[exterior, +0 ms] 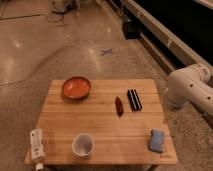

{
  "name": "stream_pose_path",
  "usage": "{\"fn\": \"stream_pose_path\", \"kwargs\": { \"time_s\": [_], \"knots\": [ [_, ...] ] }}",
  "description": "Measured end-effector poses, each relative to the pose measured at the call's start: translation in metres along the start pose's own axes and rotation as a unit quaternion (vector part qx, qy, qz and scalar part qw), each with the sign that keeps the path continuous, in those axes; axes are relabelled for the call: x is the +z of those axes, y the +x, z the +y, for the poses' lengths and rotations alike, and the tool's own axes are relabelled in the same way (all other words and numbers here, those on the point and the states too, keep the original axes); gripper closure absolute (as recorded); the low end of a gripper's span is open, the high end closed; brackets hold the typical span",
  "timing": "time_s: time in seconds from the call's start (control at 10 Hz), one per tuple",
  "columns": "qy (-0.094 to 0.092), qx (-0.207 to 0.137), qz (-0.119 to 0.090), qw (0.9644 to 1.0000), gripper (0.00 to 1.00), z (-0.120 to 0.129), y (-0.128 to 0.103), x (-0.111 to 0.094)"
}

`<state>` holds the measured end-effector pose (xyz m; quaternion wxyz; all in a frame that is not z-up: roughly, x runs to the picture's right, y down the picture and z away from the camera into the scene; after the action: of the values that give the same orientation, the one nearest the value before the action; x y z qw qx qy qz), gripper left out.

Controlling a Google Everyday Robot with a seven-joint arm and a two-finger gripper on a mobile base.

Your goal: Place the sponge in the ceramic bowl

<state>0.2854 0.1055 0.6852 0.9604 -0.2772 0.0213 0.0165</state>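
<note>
The table point(100, 125) has a band of open wood through its middle, running from the left edge across to the sponge point(156, 140) at the front right corner. Toward the bowl point(76, 88) near the back left corner, a red oblong point(119, 106) and a black bar point(133, 99) lie side by side (both low). The cup point(82, 145) stands taller by the front edge, with a bottle point(36, 146) at the front left corner. The arm point(187, 90) bulks just off the right edge; the gripper is out of view.
</note>
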Motion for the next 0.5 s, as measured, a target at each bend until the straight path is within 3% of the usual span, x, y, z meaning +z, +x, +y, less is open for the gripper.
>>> {"fn": "stream_pose_path", "kwargs": {
  "time_s": [0.1,0.3,0.5],
  "knots": [
    [0.003,-0.013,0.001,0.9999,0.35,0.000,0.001,0.002],
    [0.012,-0.071,-0.007,0.9974,0.35,0.001,0.002,0.018],
    [0.020,-0.140,-0.026,0.9897,0.35,0.008,0.004,0.040]
  ]
}}
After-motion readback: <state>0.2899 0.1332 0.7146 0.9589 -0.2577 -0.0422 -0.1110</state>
